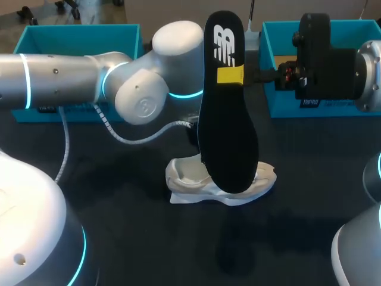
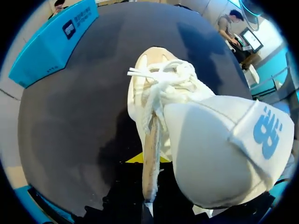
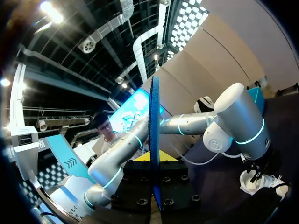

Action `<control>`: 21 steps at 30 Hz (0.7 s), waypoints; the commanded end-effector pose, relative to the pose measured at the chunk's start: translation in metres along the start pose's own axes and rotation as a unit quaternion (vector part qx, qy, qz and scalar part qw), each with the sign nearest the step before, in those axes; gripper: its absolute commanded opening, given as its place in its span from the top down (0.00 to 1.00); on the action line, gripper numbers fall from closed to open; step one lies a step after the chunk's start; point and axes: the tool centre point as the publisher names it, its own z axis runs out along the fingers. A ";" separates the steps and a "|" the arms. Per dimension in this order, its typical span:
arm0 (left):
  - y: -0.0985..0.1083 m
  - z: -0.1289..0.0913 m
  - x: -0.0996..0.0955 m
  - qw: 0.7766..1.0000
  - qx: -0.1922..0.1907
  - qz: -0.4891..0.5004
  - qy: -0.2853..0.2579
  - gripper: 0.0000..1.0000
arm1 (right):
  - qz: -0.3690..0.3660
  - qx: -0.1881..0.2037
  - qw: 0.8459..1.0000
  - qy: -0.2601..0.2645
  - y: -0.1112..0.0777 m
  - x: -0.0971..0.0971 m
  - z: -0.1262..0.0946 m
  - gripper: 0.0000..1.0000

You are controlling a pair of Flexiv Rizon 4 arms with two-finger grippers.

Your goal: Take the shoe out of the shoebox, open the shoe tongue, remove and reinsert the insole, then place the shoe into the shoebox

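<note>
1. The dark table [image 1: 119, 238] lies under both my arms, and the white shoe [image 1: 184, 179] rests on it near the middle, outside either box.
2. In my left wrist view the shoe [image 2: 210, 154] is right up against the camera. Its rounded tongue with a blue mark is nearest, and the knotted white laces [image 2: 163, 74] are farther ahead.
3. My left gripper [image 2: 148, 159] is pinching the shoe. The thin tan-lined wall of the shoe's opening runs down between the two yellow tips, with yellow showing on either side of it.
4. Above the shoe, the black insole [image 1: 229, 131] stands nearly upright. Its lower end covers the middle of the shoe in the head view, and I cannot tell whether it touches the shoe.
5. My right gripper [image 1: 232, 75] is clamped on the insole close to its upper end, one yellow tip on each face. In the right wrist view the insole [image 3: 154, 121] appears edge-on as a thin blue strip rising from between the fingertips [image 3: 142, 156].
6. My left arm [image 1: 143, 89] comes in from the left, and its wrist passes behind the insole. My right arm [image 1: 333, 65] comes in level from the right.
7. At the far edge of the table stand two teal boxes, the left box [image 1: 77, 42] behind my left arm and the right box [image 1: 280, 101] behind my right wrist.
</note>
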 end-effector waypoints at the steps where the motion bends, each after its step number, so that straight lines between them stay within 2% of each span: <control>1: -0.004 -0.008 -0.009 0.998 -0.022 0.042 0.038 1.00 | 0.000 -0.008 1.000 -0.005 -0.005 0.008 0.006 1.00; 3: -0.005 -0.010 -0.011 0.995 -0.028 0.064 0.072 1.00 | 0.000 -0.008 1.000 -0.005 -0.005 0.008 0.006 1.00; 6: -0.006 -0.010 -0.015 0.991 -0.031 0.095 0.093 1.00 | 0.000 -0.008 1.000 -0.005 -0.005 0.008 0.006 1.00; 12: -0.011 -0.022 -0.020 0.974 -0.011 0.156 0.164 1.00 | 0.000 -0.008 1.000 -0.005 -0.005 0.008 0.006 1.00; 14: -0.012 -0.027 -0.020 0.962 0.005 0.182 0.204 1.00 | 0.000 -0.008 1.000 -0.005 -0.005 0.008 0.006 1.00; 16: -0.014 -0.034 -0.015 0.946 0.004 0.232 0.228 1.00 | 0.000 -0.008 1.000 -0.005 -0.005 0.008 0.006 1.00; 21: -0.017 -0.036 -0.013 0.927 -0.018 0.283 0.247 1.00 | 0.000 -0.008 1.000 -0.005 -0.005 0.008 0.006 1.00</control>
